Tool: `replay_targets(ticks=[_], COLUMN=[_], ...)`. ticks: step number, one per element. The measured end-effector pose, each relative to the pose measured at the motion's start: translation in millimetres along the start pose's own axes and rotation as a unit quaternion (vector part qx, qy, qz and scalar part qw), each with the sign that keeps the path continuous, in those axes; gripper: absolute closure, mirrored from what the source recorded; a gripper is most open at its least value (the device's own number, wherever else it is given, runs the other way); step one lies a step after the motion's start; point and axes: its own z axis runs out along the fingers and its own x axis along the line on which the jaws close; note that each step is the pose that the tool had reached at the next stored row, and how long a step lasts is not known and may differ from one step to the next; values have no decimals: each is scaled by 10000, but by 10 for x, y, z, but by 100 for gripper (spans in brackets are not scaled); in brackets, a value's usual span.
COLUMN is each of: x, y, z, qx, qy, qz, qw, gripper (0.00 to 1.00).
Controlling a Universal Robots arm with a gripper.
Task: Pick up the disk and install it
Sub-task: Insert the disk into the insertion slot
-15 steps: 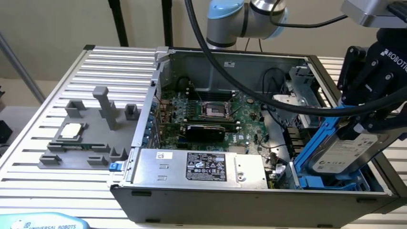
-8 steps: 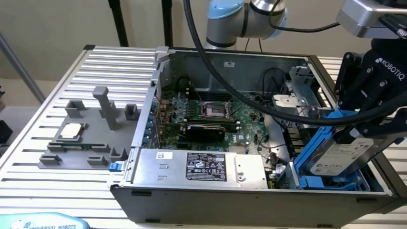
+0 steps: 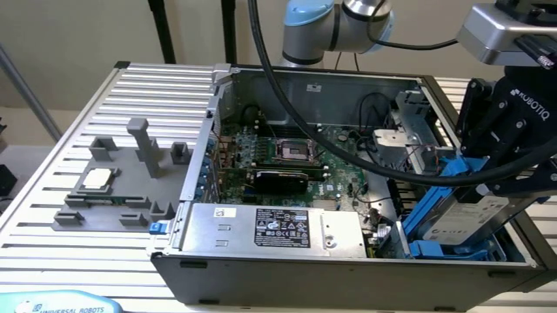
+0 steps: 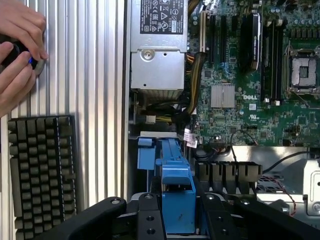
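black fingers of the gripper (image 4: 178,212) sit closest to the wrist camera. they pinch the blue frame of the disk (image 4: 177,195) from both sides, so the jaws are partway closed on it and not spread free. in the exterior view the gripper (image 3: 494,188) hangs over the near corner of the computer case (image 3: 287,277), on the exterior view's right. the disk (image 3: 470,218) stands tilted there, its lower end down among the blue rails of the drive bay (image 3: 431,249) and its upper end up in the grip.

the pickup looks done. as i read it, the step in hand is the install, with the disk going into its bay. it does not look seated, since it leans rather than lying square in the rails. seating it calls for the frame to line up with those rails, a straight push, and care for the thick black cable (image 3: 287,104) draped across the case and the thin wires beside the bay.

the open case holds a green circuit board (image 3: 287,156) in the middle and a silver power box (image 3: 278,228) along its near wall. on the slatted table (image 3: 35,241), right beside the case on the exterior view's left, a grey holder (image 3: 113,202) carries a small square chip (image 3: 96,177). the wrist view also shows a keyboard (image 4: 42,170) and a person's hand (image 4: 20,45) on the table beside the case.
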Motion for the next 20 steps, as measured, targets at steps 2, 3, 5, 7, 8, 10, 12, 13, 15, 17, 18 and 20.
replay_targets(ticks=[2,3,5,7,8,10,12,13,15,17,18,20], x=[1,1,1,1,1,-1,-5,-7,-11,-15,-16,-17], y=[6,10,16,20,21,21,22,22,24,26,26,28], z=[13,21,35,43,48,56,64,68,77,89,94,106], qx=[0,0,0,-1,-1,-1,-1,-1,-1,-1,-1,-1], qy=[-6,-12,-26,-37,-43,-56,-69,-75,-82,-87,-87,-88], qz=[0,-1,-2,-2,-2,-4,-4,-5,-6,-7,-8,-10], qw=[10000,10000,10000,10000,10000,10000,10000,10000,10000,10000,10000,10000], gripper=[67,67,67,67,67,67,67,67,67,67,67,67])
